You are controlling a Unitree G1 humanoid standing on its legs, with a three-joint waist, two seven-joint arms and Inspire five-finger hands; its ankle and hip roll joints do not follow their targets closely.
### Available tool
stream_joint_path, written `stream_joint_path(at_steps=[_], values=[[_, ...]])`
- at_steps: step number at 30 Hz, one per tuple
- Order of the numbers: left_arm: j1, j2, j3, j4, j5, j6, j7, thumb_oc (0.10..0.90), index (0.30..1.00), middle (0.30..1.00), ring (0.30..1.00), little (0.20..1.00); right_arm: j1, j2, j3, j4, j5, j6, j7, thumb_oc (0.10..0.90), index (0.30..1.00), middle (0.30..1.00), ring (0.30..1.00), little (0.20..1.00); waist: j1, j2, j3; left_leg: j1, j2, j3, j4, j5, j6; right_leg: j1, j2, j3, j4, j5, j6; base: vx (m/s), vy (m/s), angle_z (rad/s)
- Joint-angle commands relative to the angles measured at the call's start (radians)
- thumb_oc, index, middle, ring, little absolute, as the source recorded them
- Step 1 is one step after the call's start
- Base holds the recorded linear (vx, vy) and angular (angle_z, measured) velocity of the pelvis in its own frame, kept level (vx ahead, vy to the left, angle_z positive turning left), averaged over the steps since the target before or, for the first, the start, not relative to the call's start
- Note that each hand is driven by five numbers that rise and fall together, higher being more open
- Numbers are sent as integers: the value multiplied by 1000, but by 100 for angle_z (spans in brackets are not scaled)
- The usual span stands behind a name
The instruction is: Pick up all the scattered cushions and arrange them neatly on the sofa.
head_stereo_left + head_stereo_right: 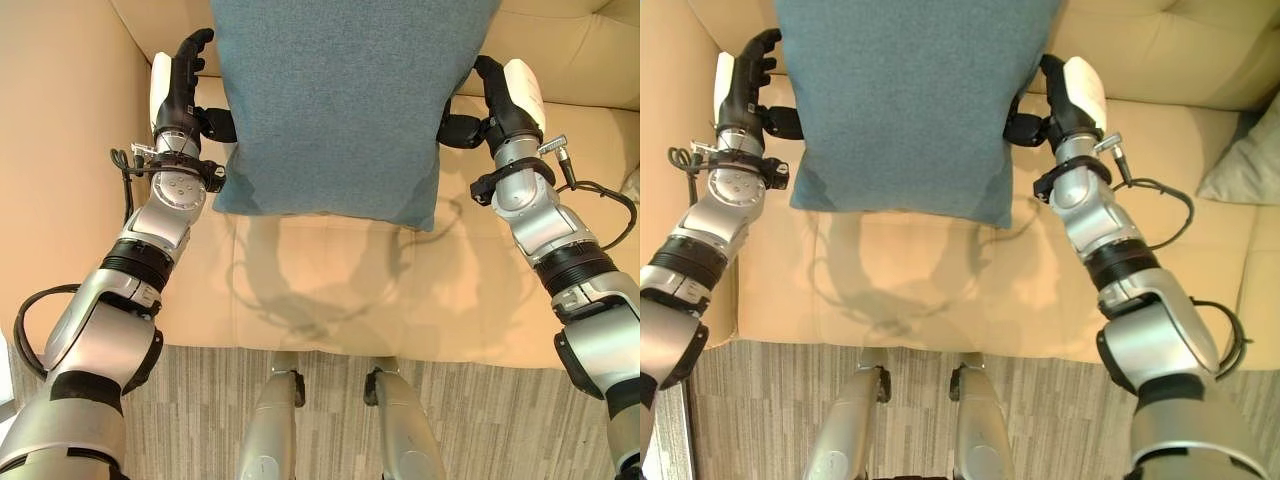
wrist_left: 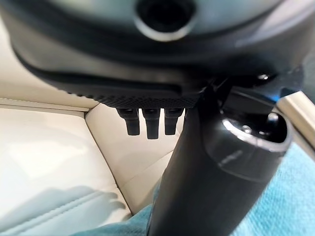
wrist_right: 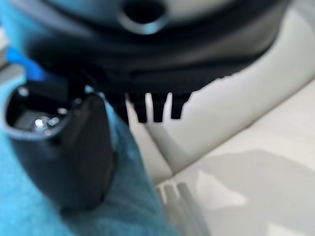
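At top centre of both eye views, a teal cushion (image 1: 335, 100) rests on the sofa (image 1: 330, 290) seat, its top edge cut off by the frame, so its full height is not visible. Its lower edge sits on the seat, a shadow on the seat below it. The left hand (image 1: 178, 85) is at the cushion's left edge, upper left of the frame, fingers straight and pointing up the frame, thumb pressing the cushion's side. The right hand (image 1: 505, 95) mirrors it at the cushion's right edge, upper right, fingers also straight, thumb against the fabric. The cushion is squeezed between the two hands; no fingers curl round it. In the left wrist view the fingers (image 2: 150, 123) show as short dark stubs pointing at the sofa back, the thumb bulk lies on teal fabric; the contact spot itself is hidden by the hand. The right wrist view is the same: fingers (image 3: 157, 105) straight, thumb on the teal cloth, blurred at close range. Both forearms angle in from the lower corners, elbows out wide. A grey cushion (image 1: 1245, 165) is at the right edge of the right eye view, cut off by the frame, lying on the seat, well apart from the right hand. The seat is bare in front of the teal cushion. The armrest is close beside the left arm. Striped floor (image 1: 450, 420) along the bottom edge.
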Motion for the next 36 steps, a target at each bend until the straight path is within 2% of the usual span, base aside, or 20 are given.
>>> stream_joint_path(at_steps=[1, 3, 4, 8, 11, 14, 17, 18, 19, 21, 22, 24, 29, 31, 32, 35, 36], values=[[-2, -13, 56, -97, -31, -124, -26, 800, 900, 900, 900, 900, -7, -8, -28, -84, 15, -98, -34, 800, 900, 900, 900, 900, 12, -8, -162, -23, 17, 4, 4, -135, -72, -62, -23, 19, 172, -197, 49, 0, 0, 0], [3, -2, 60, -106, -32, -125, -32, 800, 900, 900, 900, 900, 3, -17, -42, -90, 25, -97, -32, 800, 900, 900, 900, 900, 12, -8, -163, -22, 17, 5, 4, -136, -73, -60, -23, 19, 172, -197, 49, -2, 1, -4], [30, 68, 72, -138, -1, -117, -40, 800, 900, 900, 900, 900, 55, -62, -106, -130, 62, -104, -30, 800, 900, 900, 900, 900, 7, -8, -165, -16, 17, 7, 4, -141, -74, -52, -24, 18, 171, -196, 50, 0, 0, 0], [68, 119, 91, -159, 43, -106, -45, 800, 900, 900, 900, 900, 119, -97, -164, -171, 71, -112, -30, 800, 900, 900, 900, 900, 6, -8, -169, -13, 18, 11, 4, -141, -73, -47, -25, 16, 167, -192, 51, 0, 0, 0], [144, 200, 148, -171, 147, -83, -38, 800, 900, 900, 900, 900, 224, -148, -252, -215, 70, -132, -24, 800, 900, 900, 900, 900, 2, -9, -175, -1, 21, 15, 4, -147, -73, -36, -27, 16, 160, -192, 52, 0, 0, 0], [230, 224, 218, -183, 179, -73, -30, 800, 900, 900, 900, 900, 308, -162, -314, -250, 57, -136, -20, 800, 900, 900, 900, 900, 1, -9, -181, 13, 23, 18, 4, -155, -73, -23, -28, 17, 157, -197, 52, 18, 1, -2], [289, 208, 274, -208, 139, -82, -24, 800, 900, 900, 900, 900, 350, -151, -352, -267, 68, -133, -21, 800, 900, 900, 900, 900, 1, -9, -187, 12, 24, 20, 4, -154, -72, -21, -28, 18, 151, -190, 52, 15, -2, -1], [356, 151, 342, -249, 0, -118, -29, 800, 900, 900, 900, 900, 389, -111, -390, -285, 116, -132, -19, 800, 900, 900, 900, 900, 2, -11, -186, 23, 24, 23, 4, -162, -72, -10, -29, 17, 150, -196, 50, 0, 0, 0], [384, 119, 365, -272, -67, -137, -34, 800, 900, 900, 900, 900, 402, -82, -410, -291, 156, -140, -21, 800, 900, 900, 900, 900, 1, -10, -188, 20, 23, 22, 4, -159, -70, -10, -28, 17, 147, -192, 49, 45, -9, 3], [411, 52, 387, -301, -171, -159, -49, 800, 900, 900, 900, 900, 409, -20, -437, -291, 248, -164, -22, 800, 900, 900, 900, 900, 2, -10, -186, 27, 23, 24, 4, -167, -70, -4, -29, 16, 147, -200, 47, 18, 3, 4], [411, 52, 387, -301, -172, -159, -49, 800, 900, 900, 900, 900, 410, -20, -437, -291, 248, -164, -22, 800, 900, 900, 900, 900, 2, -9, -187, 23, 23, 24, 4, -162, -69, -6, -28, 16, 145, -195, 47, 17, -5, 4], [426, -75, 393, -343, -288, -177, -44, 800, 900, 900, 900, 900, 399, 105, -463, -296, 378, -202, -31, 800, 900, 900, 900, 900, 4, -13, -182, 23, 21, 24, 4, -168, -71, -6, -27, 15, 146, -205, 45, 0, 0, 0], [352, -206, 324, -327, -336, -178, -33, 800, 900, 900, 900, 900, 313, 243, -410, -268, 496, -225, -25, 800, 900, 900, 900, 900, 6, -20, -162, -2, 23, 20, 4, -159, -77, -35, -25, 12, 156, -206, 43, 0, 0, 0], [288, -219, 279, -288, -321, -167, -26, 800, 900, 900, 900, 900, 261, 284, -369, -231, 526, -223, -16, 800, 900, 900, 900, 900, 8, -23, -153, -20, 26, 19, 4, -152, -78, -55, -24, 11, 161, -204, 44, 1, -1, 2], [208, -225, 229, -234, -297, -154, -22, 800, 900, 900, 900, 900, 198, 316, -318, -186, 542, -216, -9, 800, 900, 900, 900, 900, 9, -24, -142, -37, 28, 18, 4, -146, -78, -78, -22, 13, 167, -200, 44, -4, 3, 4], [139, -235, 177, -191, -270, -138, -30, 800, 900, 900, 900, 900, 144, 349, -258, -150, 537, -201, 5, 800, 900, 900, 900, 900, 8, -25, -131, -50, 30, 20, 4, -140, -78, -93, -20, 12, 169, -196, 46, -1, 3, 1], [120, -237, 162, -183, -264, -135, -36, 558, 538, 538, 538, 538, 128, 355, -237, -143, 532, -197, 13, 800, 900, 900, 900, 900, 7, -26, -128, -53, 30, 21, 4, -139, -78, -95, -19, 13, 168, -195, 46, 0, 0, 0]])
